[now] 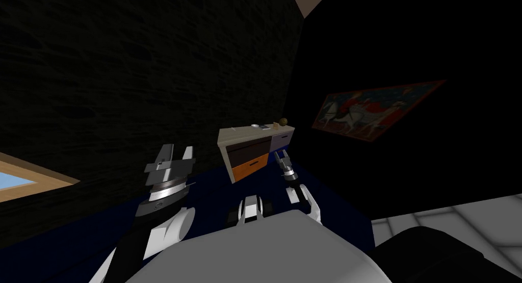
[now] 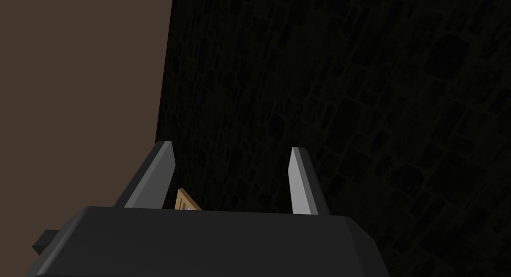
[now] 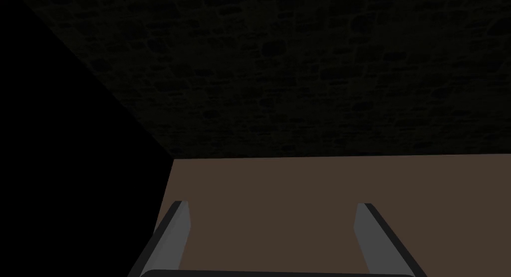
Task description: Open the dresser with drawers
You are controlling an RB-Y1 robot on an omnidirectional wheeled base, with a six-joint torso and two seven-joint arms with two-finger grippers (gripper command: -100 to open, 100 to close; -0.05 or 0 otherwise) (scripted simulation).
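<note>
While every front sits flush, the dresser (image 1: 250,151) counts as shut: dark front (image 1: 246,149) over orange drawer (image 1: 251,166) on its left part, grey drawer (image 1: 282,138) at its right end. It lies mid-frame in the head view, just above centre, backed against the dark wall on a blue floor (image 1: 214,193). Its long axis runs along that wall, slanting from lower left to upper right of frame, with the fronts facing me. Small items (image 1: 265,126) stand on top. The right gripper (image 1: 281,156) is the nearer one, just below the grey drawer at the dresser's right end. The right wrist view shows its fingers (image 3: 174,234) parted with nothing between them, aimed up past the fronts, not at them. The left gripper (image 1: 177,153) hangs left of centre, well apart from the dresser, released, fingers (image 2: 302,179) spread and empty. Judgement: approach phase, no contact. The next move calls for tipping the right gripper down onto a front and setting its fingers across a handle slot. The pull then runs square to the long axis, toward me. Depth between right gripper and front: cannot tell.
</note>
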